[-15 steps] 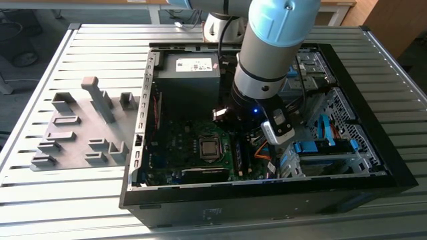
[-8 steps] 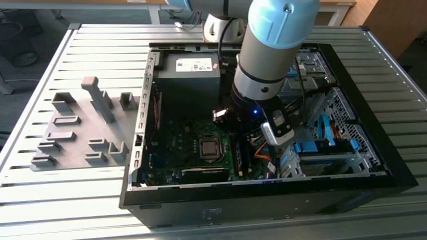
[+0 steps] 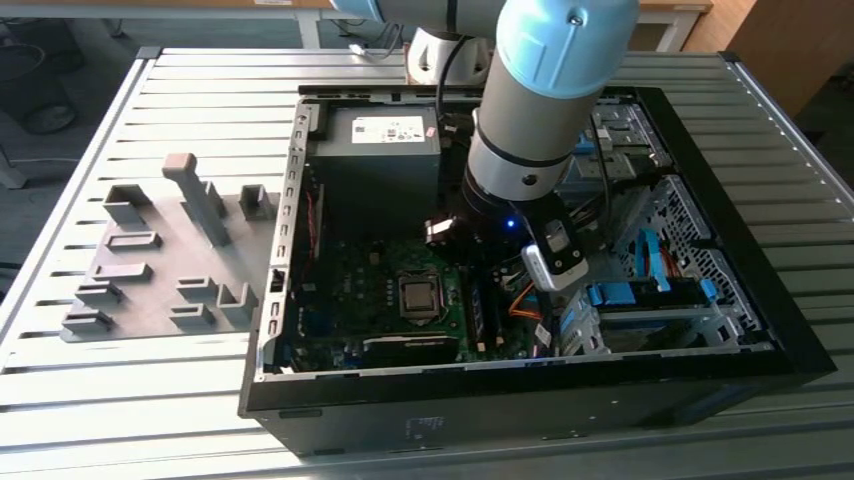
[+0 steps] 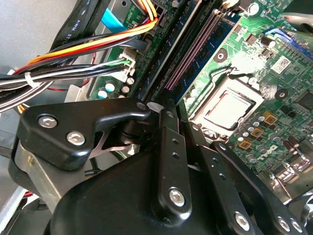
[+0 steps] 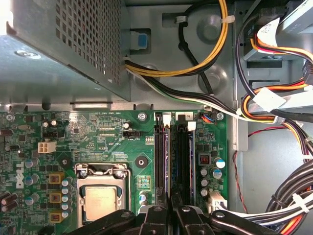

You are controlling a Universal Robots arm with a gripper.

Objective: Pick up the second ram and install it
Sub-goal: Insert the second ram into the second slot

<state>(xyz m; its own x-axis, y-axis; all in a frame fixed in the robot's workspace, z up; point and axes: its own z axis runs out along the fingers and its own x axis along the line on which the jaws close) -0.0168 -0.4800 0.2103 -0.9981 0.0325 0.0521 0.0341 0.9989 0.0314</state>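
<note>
one matte black metal gripper (image 5: 168, 215) is hovering over long black ram slots (image 5: 182, 161) on the glossy green motherboard (image 5: 98, 142); grip state unclear.

Glossy black plastic gripper (image 4: 168, 161) above a green circuit board (image 5: 112, 142); matt perforated grey metal housing (image 5: 73, 39).
</note>
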